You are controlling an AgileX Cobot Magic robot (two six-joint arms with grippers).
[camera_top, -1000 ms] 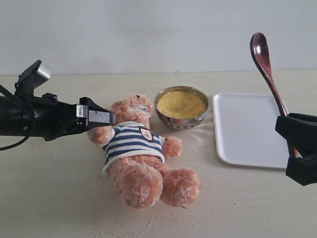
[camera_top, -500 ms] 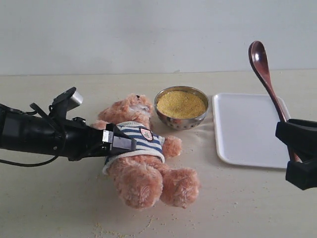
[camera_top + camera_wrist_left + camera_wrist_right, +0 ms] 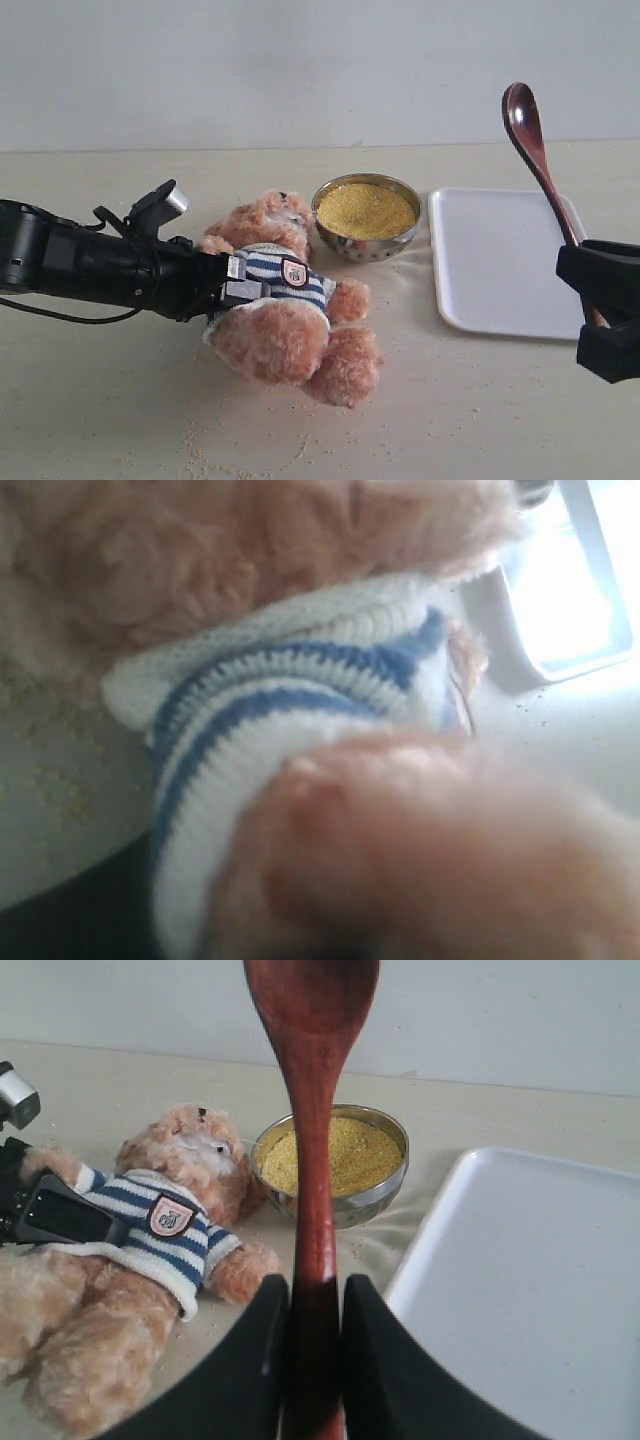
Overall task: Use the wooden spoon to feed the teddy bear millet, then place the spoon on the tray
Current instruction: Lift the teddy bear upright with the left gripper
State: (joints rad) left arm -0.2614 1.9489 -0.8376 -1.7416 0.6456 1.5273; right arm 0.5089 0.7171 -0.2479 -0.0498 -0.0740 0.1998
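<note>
- The right fingers pinched the wooden spoon by its handle, with its bowl upright above them.
- The left fingers lay on the teddy bear, at its sweater. I could not tell whether they clamped it.
- The millet sat beyond the left fingers, and the tray lay beside the right fingers.
- The step was likely grasping the bear by its sweater. Step 2 called for dipping the spoon into the millet.
</note>
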